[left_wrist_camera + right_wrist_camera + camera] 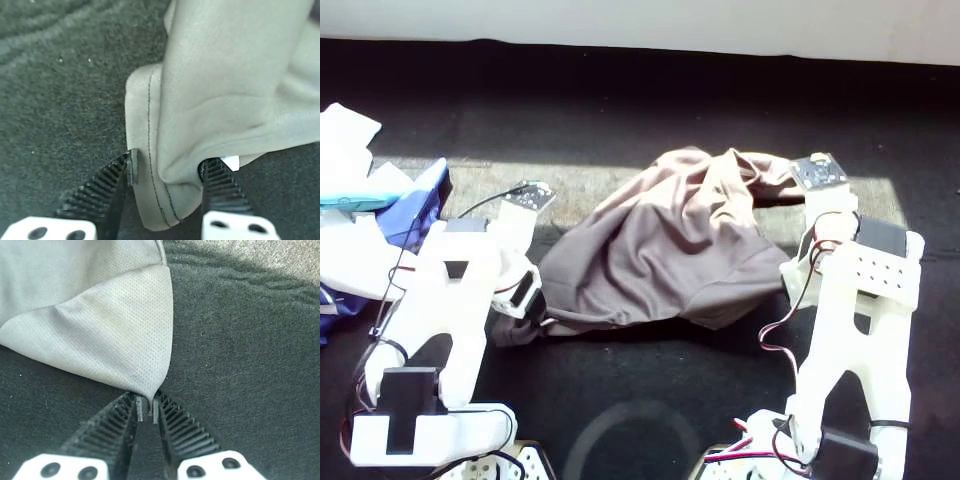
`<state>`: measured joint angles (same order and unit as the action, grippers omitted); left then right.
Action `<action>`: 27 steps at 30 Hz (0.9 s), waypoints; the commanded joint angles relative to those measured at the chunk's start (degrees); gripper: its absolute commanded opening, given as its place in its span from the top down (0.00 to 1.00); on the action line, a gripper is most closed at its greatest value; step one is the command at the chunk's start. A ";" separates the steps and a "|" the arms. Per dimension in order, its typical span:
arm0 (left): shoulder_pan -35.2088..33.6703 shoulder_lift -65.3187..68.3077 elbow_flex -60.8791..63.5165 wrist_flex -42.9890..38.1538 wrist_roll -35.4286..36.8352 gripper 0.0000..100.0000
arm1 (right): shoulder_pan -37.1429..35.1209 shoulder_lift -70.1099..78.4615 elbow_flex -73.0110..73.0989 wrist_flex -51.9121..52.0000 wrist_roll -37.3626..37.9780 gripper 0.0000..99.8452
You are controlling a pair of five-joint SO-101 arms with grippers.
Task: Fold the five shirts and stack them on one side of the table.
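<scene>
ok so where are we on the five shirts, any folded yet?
Done: nothing visibly folded or stacked; the pile of shirts at the edge of the table looks loose and jumbled. In hand: the brown shirt lies crumpled mid-table, the right gripper shut on one corner, the left gripper at a hemmed corner. Left: flatten and fold it, then the rest, then stack.

Left end effector [171, 163] agape, right end effector [148, 409] tight together.
</scene>
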<state>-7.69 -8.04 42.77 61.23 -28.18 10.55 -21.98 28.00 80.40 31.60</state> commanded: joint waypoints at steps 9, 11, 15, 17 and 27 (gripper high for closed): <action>15.78 -1.89 -5.76 14.51 4.31 0.79 | 9.45 -2.15 -0.66 -5.49 2.73 0.99; 15.52 -1.36 -6.37 16.35 4.22 0.79 | 9.19 -2.15 -0.48 -5.49 2.73 0.99; 12.79 -1.36 -4.26 16.70 3.34 0.79 | 9.19 -2.24 -0.66 -5.49 2.73 0.99; 10.77 -1.36 -3.12 16.70 0.18 0.80 | 9.19 -2.24 -0.66 -5.41 2.73 0.99; 6.81 -1.36 3.91 7.65 -2.99 0.79 | 9.19 -2.42 -0.66 -5.41 2.73 0.99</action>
<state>-0.66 -8.04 45.85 72.66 -30.73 18.90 -21.98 28.00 75.56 33.71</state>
